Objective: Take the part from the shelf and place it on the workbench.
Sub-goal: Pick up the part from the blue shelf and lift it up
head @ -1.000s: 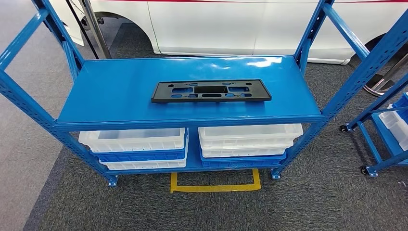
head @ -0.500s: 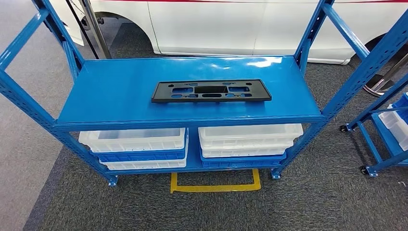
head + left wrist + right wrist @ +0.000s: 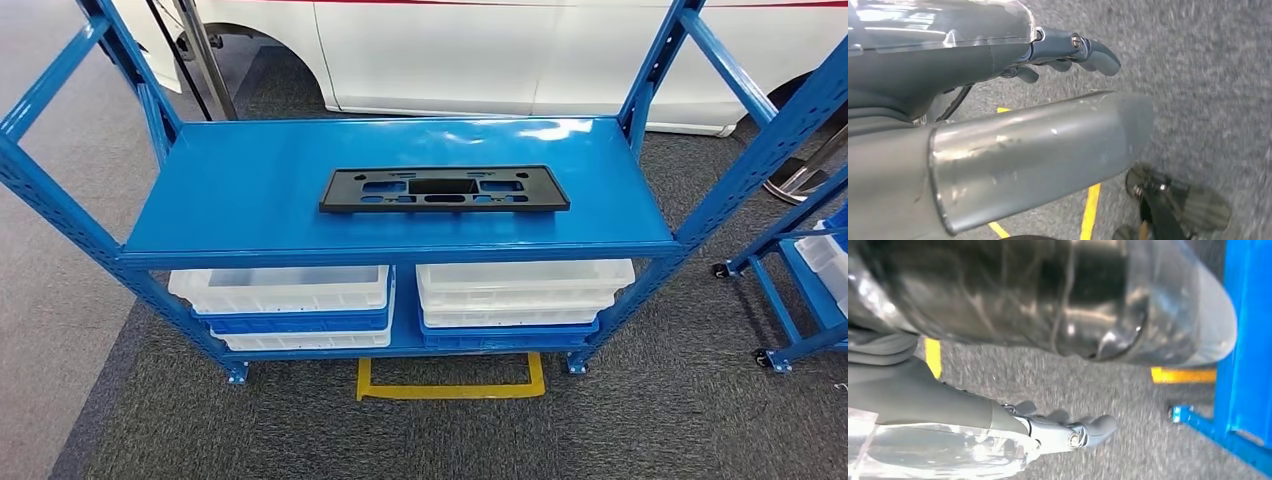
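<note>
A flat black rectangular part (image 3: 445,189) with several cut-outs lies on the top shelf board of the blue shelf rack (image 3: 250,180), slightly right of the middle. My left hand (image 3: 1063,52) hangs above grey carpet with its fingers stretched out and nothing in them. My right hand (image 3: 1058,430) also hangs over the carpet, fingers extended and empty, near a blue foot of the rack (image 3: 1243,390).
White and blue bins (image 3: 285,300) are stacked on the lower shelf. A yellow floor marking (image 3: 450,385) lies before the rack. A white car (image 3: 520,50) stands behind it. Another blue wheeled rack (image 3: 800,290) is at the right.
The whole head view has shifted slightly right, so the camera moved. The part lies still on the shelf.
</note>
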`<move>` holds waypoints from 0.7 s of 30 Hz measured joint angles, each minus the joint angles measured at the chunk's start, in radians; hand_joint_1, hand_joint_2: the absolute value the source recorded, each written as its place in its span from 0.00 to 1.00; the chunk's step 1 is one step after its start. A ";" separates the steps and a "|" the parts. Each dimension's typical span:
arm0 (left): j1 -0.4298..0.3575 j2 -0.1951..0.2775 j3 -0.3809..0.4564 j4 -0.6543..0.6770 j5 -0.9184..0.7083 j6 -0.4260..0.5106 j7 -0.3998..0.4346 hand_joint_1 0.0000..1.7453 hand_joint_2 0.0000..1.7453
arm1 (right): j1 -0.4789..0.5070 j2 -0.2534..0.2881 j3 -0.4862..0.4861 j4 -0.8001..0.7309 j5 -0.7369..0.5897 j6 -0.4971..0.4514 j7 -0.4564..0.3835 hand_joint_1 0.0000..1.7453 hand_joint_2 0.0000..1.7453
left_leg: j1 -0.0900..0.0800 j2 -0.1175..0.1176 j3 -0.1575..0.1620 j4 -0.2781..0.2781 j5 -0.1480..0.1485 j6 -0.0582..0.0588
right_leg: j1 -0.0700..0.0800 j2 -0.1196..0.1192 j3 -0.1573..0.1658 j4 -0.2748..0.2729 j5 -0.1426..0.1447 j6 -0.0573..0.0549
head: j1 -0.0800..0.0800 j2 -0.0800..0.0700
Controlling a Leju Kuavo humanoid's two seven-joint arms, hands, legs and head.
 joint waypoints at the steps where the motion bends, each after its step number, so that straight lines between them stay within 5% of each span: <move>1: 0.004 0.010 0.000 0.000 -0.005 -0.018 -0.009 0.00 0.00 | 0.045 -0.007 -0.007 -0.149 0.028 0.050 0.068 0.00 0.00 | 0.000 0.002 -0.002 -0.001 0.000 0.000 | 0.000 0.002 -0.002 0.000 0.000 0.000 | 0.000 0.000; 4: 0.009 0.036 -0.001 0.000 -0.018 -0.054 -0.027 0.00 0.00 | 0.102 -0.063 -0.067 -0.524 0.055 0.190 0.200 0.00 0.00 | 0.000 0.010 -0.003 -0.001 -0.001 -0.001 | 0.000 0.010 -0.005 0.001 0.000 0.000 | 0.000 0.000; 8: 0.011 0.055 -0.003 0.000 -0.023 -0.064 -0.042 0.00 0.00 | 0.110 -0.126 -0.146 -0.803 0.097 0.256 0.211 0.00 0.00 | -0.001 0.009 -0.001 0.000 -0.001 -0.001 | 0.000 0.007 -0.004 0.000 0.000 0.000 | 0.000 0.000; 21: 0.014 0.057 -0.003 0.002 -0.023 -0.092 -0.037 0.00 0.00 | 0.136 -0.268 -0.138 -1.170 0.264 0.200 0.256 0.00 0.00 | -0.001 0.008 -0.002 -0.001 0.000 -0.002 | 0.000 0.006 -0.004 0.002 0.000 0.000 | 0.000 0.000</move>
